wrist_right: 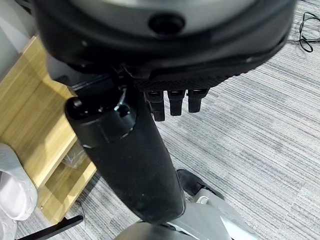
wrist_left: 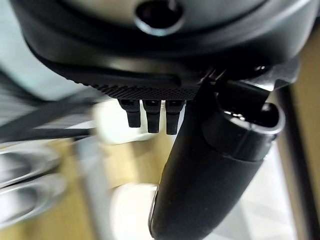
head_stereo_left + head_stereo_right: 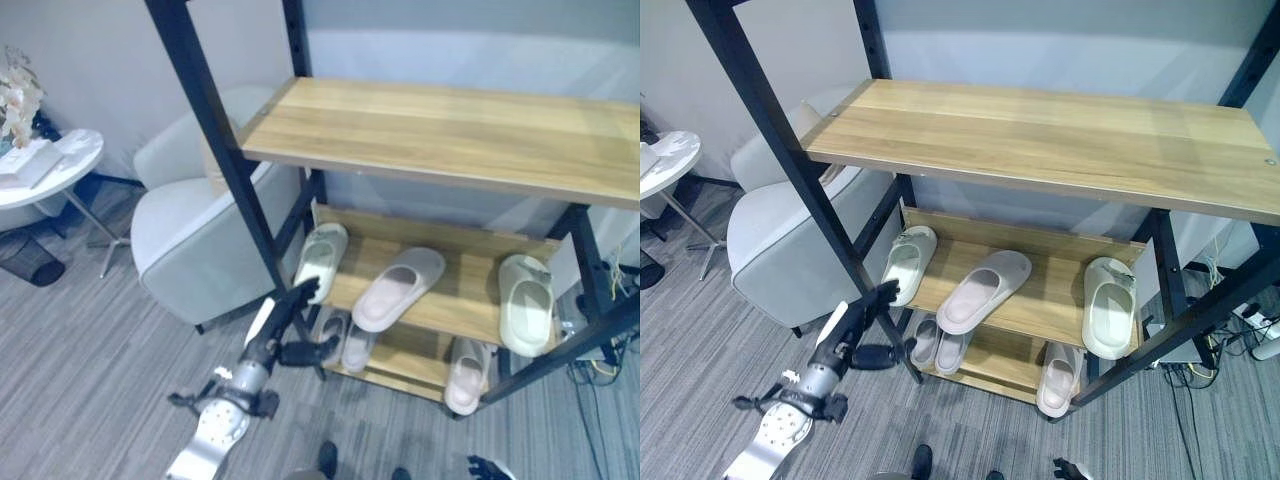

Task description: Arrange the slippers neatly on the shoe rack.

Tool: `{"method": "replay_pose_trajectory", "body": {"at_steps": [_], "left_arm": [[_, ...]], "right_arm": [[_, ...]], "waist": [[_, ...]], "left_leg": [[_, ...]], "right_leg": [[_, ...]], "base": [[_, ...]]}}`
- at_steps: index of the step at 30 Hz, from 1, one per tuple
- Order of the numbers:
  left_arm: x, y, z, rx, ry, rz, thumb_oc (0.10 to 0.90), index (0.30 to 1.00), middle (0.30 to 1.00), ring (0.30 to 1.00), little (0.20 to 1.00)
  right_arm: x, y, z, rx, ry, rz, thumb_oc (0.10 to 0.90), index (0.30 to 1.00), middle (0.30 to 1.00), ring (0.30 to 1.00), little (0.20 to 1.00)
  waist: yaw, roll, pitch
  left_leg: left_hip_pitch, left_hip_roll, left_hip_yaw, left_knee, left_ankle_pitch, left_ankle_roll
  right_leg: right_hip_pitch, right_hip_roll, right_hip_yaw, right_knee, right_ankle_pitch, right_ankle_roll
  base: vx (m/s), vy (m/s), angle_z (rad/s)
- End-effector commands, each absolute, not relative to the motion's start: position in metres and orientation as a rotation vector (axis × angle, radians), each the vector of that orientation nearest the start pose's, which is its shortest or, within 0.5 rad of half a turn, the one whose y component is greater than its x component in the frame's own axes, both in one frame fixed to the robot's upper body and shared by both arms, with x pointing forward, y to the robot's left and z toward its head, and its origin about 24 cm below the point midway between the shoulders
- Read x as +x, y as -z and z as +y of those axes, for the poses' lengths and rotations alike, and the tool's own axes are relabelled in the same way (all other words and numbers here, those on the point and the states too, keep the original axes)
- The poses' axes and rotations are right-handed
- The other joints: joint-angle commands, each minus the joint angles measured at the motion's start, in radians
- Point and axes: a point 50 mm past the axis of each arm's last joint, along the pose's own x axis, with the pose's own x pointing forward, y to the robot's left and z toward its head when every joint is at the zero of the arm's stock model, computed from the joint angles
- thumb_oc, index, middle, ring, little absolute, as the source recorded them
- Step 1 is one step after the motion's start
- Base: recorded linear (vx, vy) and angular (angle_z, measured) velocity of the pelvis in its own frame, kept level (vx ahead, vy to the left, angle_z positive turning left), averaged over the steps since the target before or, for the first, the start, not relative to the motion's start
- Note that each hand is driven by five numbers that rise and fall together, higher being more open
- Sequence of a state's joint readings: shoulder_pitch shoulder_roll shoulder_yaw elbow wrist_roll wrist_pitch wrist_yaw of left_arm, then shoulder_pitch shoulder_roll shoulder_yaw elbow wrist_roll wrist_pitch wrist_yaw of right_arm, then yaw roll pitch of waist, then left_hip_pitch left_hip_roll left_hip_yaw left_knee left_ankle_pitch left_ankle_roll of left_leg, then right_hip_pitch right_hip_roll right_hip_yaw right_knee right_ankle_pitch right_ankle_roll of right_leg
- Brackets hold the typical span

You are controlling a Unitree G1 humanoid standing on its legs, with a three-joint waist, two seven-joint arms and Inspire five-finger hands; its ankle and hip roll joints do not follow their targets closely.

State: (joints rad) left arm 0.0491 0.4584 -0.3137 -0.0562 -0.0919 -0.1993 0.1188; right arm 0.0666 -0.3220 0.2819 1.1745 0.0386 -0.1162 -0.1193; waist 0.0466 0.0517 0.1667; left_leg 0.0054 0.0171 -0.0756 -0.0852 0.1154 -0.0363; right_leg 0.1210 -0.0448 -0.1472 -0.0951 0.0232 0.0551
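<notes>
**Reaching for the left slipper on the rack**

My left hand (image 3: 290,318) is up at the rack's (image 3: 440,120) front left post (image 3: 215,130), fingers straight and spread, holding nothing. The fingertips sit just beside the heel of the white slipper (image 3: 321,257) at the left end of the middle shelf (image 3: 455,300); I cannot tell whether they touch it. My right hand (image 1: 172,102) hangs low over the carpet in front of the rack, fingers relaxed, empty.

The middle shelf carries three slippers: that white one, a pale pink one (image 3: 398,288) lying askew at the centre, and another white one (image 3: 525,303) at the right end, its heel past the front edge. On the bottom shelf a pair (image 3: 345,340) sits left and a single slipper (image 3: 467,374) right.

To do this well, I judge I should come in from the post's inner side, then close on the heel and square it to the shelf edge. The post and its diagonal brace crowd my wrist. An armchair (image 3: 190,240) stands just left of the rack.
</notes>
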Motion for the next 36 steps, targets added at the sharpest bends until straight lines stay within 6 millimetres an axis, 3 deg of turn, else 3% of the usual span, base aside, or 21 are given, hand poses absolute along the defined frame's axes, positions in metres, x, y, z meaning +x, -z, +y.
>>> {"method": "replay_pose_trajectory", "body": {"at_steps": [1,3,8,14,25,36], "left_arm": [[0.257,-0.132,0.141,0.391,0.229,-0.586,0.800,0.900,0.900,0.900,0.900],[0.257,-0.132,0.141,0.392,0.229,-0.587,0.800,0.900,0.900,0.900,0.900],[0.280,-0.148,0.127,0.525,0.216,-0.673,0.800,0.900,0.900,0.900,0.900],[0.308,-0.164,0.120,0.707,0.187,-0.736,0.800,0.900,0.900,0.900,0.900],[0.335,-0.167,0.141,0.997,0.084,-0.708,0.800,0.900,0.900,0.900,0.900],[0.347,-0.179,0.156,1.076,-0.010,-0.701,0.800,0.900,0.900,0.900,0.900]], "right_arm": [[0.093,0.151,-0.250,-0.518,-0.012,1.064,0.800,0.900,0.900,0.900,0.900],[0.093,0.150,-0.250,-0.517,-0.012,1.064,0.800,0.900,0.900,0.900,0.900],[0.089,0.151,-0.250,-0.528,-0.038,1.067,0.800,0.900,0.900,0.900,0.900],[0.097,0.145,-0.253,-0.545,-0.059,1.013,0.800,0.900,0.900,0.900,0.900],[0.109,0.137,-0.255,-0.557,-0.070,0.940,0.800,0.900,0.900,0.900,0.900],[0.118,0.132,-0.251,-0.529,-0.074,0.889,0.800,0.900,0.900,0.900,0.900]], "waist": [[-0.031,-0.044,-0.020],[-0.030,-0.044,-0.019],[-0.064,-0.045,-0.030],[-0.103,-0.041,-0.028],[-0.138,-0.050,-0.006],[-0.144,-0.070,0.011]], "left_leg": [[0.047,0.025,0.054,-0.002,-0.085,-0.051],[0.047,0.025,0.055,-0.002,-0.086,-0.051],[0.053,0.024,0.080,-0.002,-0.101,-0.048],[0.038,0.021,0.123,-0.002,-0.115,-0.041],[-0.013,0.023,0.191,-0.002,-0.133,-0.031],[-0.071,0.016,0.214,-0.002,-0.124,-0.024]], "right_leg": [[0.019,-0.022,0.032,0.008,-0.068,0.053],[0.019,-0.022,0.033,0.008,-0.068,0.053],[0.009,-0.030,0.056,0.008,-0.059,0.063],[-0.036,-0.040,0.094,0.008,-0.037,0.080],[-0.125,-0.040,0.162,0.008,-0.013,0.101],[-0.205,-0.040,0.190,0.014,0.012,0.107]], "base": [[0.06,0.014,-0.11],[0.05,0.012,-0.14],[0.06,0.019,-0.19],[0.02,0.029,-0.22],[-0.02,0.025,-0.26],[-0.02,0.013,-0.14]]}}
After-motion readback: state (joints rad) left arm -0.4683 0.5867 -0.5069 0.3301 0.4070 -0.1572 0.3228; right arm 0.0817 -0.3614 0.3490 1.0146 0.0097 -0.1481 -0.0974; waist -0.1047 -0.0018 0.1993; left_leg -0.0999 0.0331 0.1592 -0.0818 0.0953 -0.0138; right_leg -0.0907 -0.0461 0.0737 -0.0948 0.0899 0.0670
